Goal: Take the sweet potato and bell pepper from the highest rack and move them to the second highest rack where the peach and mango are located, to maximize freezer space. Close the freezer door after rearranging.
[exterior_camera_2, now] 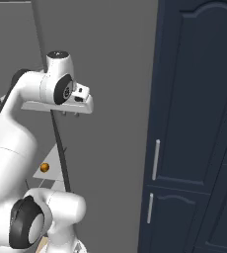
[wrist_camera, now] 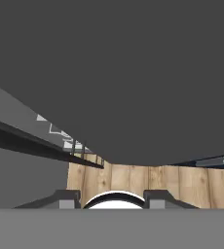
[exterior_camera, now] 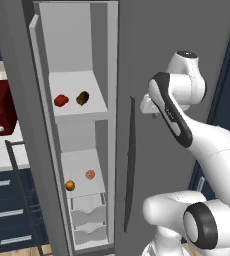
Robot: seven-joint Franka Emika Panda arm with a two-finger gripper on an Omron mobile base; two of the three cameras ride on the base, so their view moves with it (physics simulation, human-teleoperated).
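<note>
Up top, glossy bell pepper (exterior_camera: 61, 100) beside lumpy sweet potato (exterior_camera: 82, 98); jaws open.

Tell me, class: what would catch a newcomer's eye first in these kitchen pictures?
The big white arm folded up at the right, in front of the grey cabinet front. Left of it, the open freezer: the bell pepper and sweet potato on the highest rack, the mango and peach below.

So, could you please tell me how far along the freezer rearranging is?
Nothing is moved yet: the glossy red bell pepper and brown oblong sweet potato sit on the highest white rack. The gripper holds nothing, open. Both transfers and closing the grey freezer door remain.
</note>
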